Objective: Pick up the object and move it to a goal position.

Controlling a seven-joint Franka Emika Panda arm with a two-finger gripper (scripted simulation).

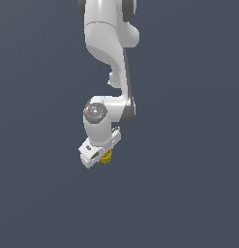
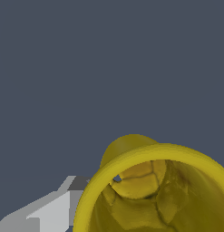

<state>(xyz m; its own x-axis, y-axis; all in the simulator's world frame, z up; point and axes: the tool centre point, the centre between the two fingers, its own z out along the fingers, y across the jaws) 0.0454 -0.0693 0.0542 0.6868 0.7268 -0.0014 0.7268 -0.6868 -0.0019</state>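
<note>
Yellow cup [image 1: 106,157] tucked right under gripper [image 1: 97,156], mouth facing wrist camera, finger [image 2: 50,210] beside rim; grip state unclear.

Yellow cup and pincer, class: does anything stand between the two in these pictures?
Nothing visible does. In the exterior view the yellow cup sits right at the pincer, partly hidden by it. In the wrist view its rim fills the near frame beside a grey finger. Whether the jaws grip it cannot be told.
</note>
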